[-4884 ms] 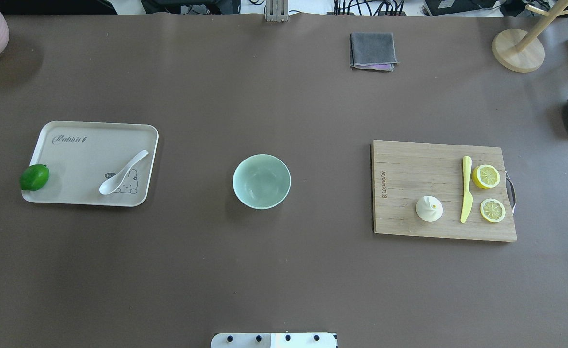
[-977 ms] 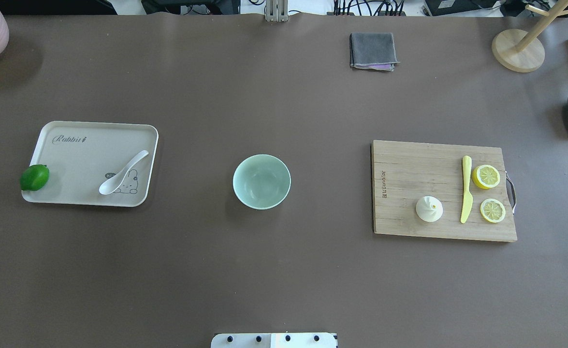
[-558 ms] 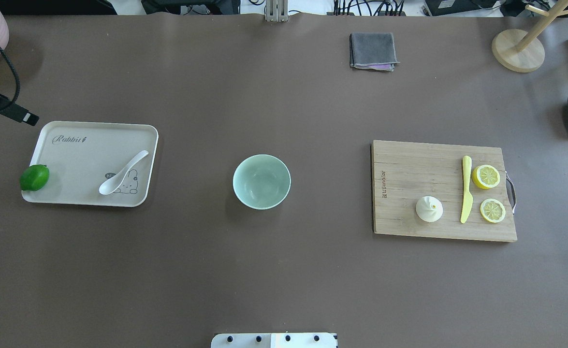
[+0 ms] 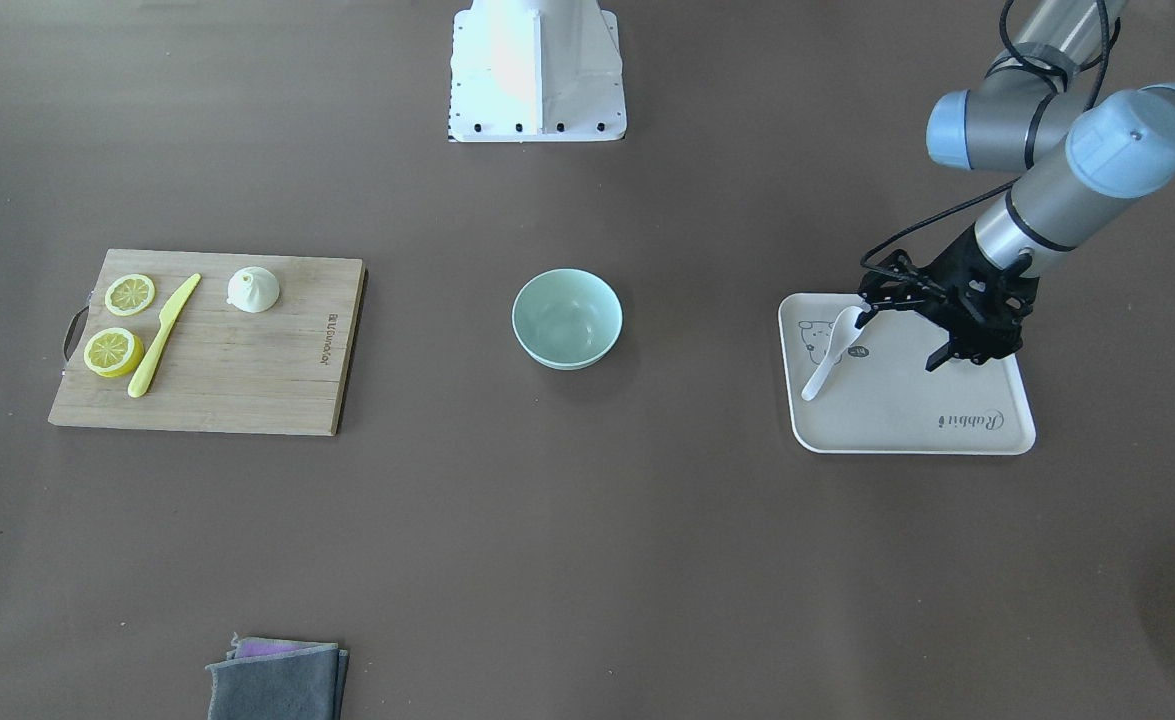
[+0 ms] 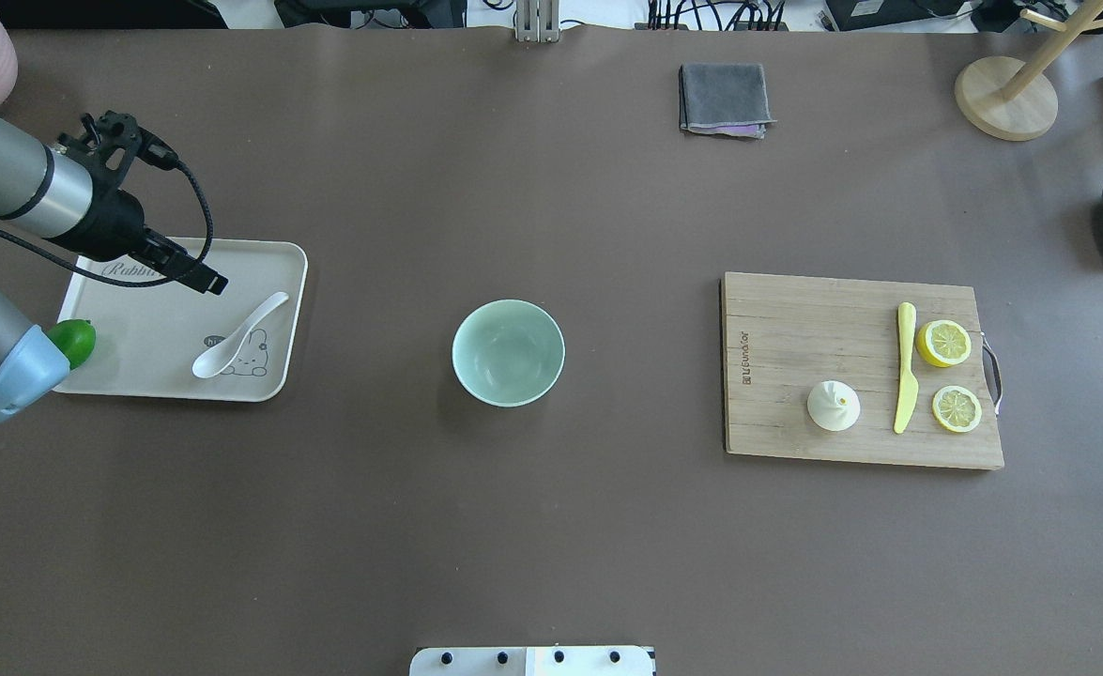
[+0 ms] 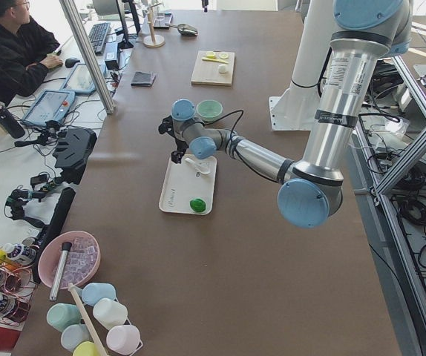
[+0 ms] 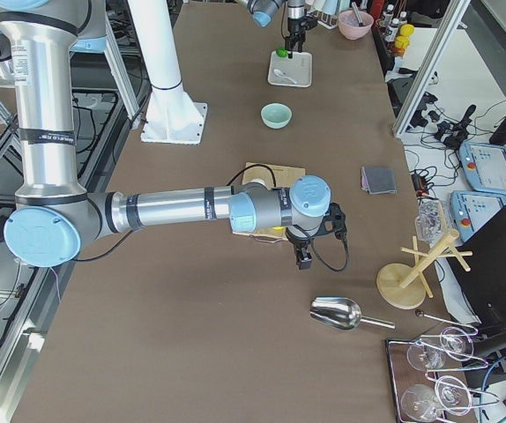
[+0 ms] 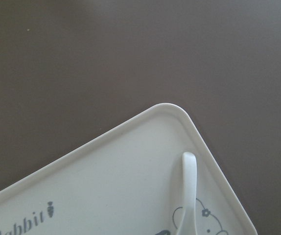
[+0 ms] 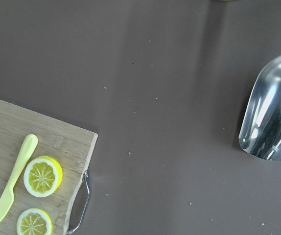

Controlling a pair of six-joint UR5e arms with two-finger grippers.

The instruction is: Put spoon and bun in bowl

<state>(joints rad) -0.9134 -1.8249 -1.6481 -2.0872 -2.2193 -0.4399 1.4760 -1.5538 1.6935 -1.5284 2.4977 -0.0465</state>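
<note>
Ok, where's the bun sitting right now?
In the overhead view the bun sits on the wooden cutting board on the table's right side, just left of the yellow-green plastic knife.

The glossy white spoon (image 5: pixel 239 335) lies flat on a beige tray (image 5: pixel 166 324), scoop up, handle slanting toward the far side. The mint-green bowl (image 5: pixel 508 353) stands upright mid-counter (image 5: pixel 551 526) and seems empty. The cream bun (image 5: pixel 834 407), pleated peak up, sits on a wooden board (image 5: pixel 795 338).
</note>
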